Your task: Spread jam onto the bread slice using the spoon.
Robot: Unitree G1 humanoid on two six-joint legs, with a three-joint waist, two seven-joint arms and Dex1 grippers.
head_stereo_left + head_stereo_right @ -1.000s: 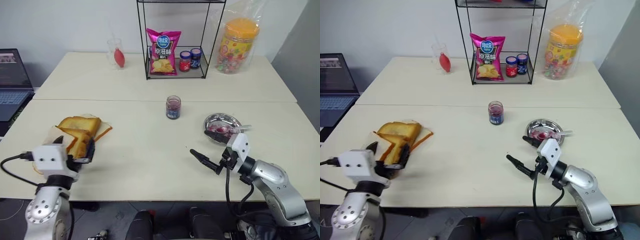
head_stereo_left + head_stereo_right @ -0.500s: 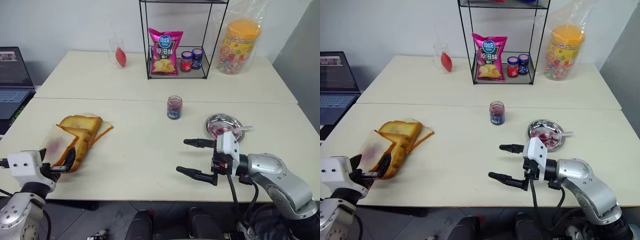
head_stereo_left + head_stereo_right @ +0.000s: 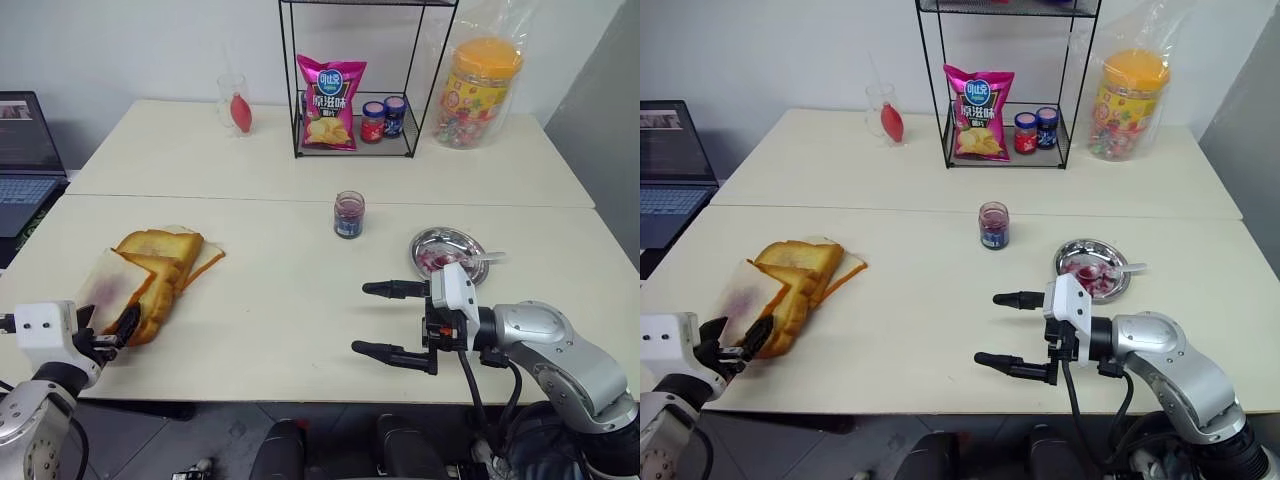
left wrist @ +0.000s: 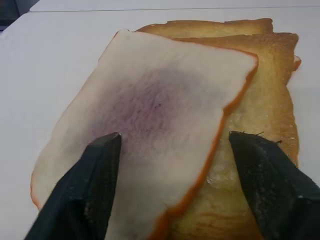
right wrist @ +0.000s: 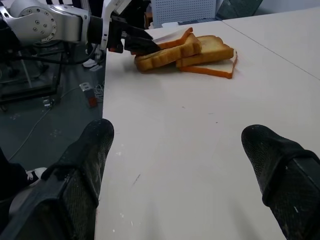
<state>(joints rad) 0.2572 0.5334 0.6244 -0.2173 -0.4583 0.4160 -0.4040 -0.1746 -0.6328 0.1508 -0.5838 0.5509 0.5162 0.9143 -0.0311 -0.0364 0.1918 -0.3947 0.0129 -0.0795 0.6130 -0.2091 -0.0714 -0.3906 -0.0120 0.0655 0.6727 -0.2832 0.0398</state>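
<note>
Bread slice (image 4: pixel 150 100), purple-smeared, lay tilted on the toasted slices (image 3: pixel 165 262) at the table's left edge, between the left gripper's (image 3: pixel 108 332) parted fingers. Spoon (image 3: pixel 487 257) rested in the metal dish (image 3: pixel 432 240) far right, just behind the right gripper (image 3: pixel 385 320), spread wide, empty and nearer it.

The worktop (image 3: pixel 300 290) looks like smooth, matt cream laminate. On it the bread slice (image 4: pixel 150 105) is soft, porous and dull, with a dry purple stain soaked in, while the toasted slices (image 3: pixel 165 262) beneath look rougher and golden. The jam (image 3: pixel 347 214) sits glossy in clear glass. At about three o'clock from it, the small dish (image 3: pixel 445 249) is shiny metal, the spoon (image 3: pixel 483 258) resting in it whitish plastic. The rack (image 3: pixel 352 80) at twelve o'clock is thin black wire; the snack bag (image 3: pixel 327 103) inside is glossy foil. The end effector fingers (image 5: pixel 80 175) look like matt, grainy black plastic.
</note>
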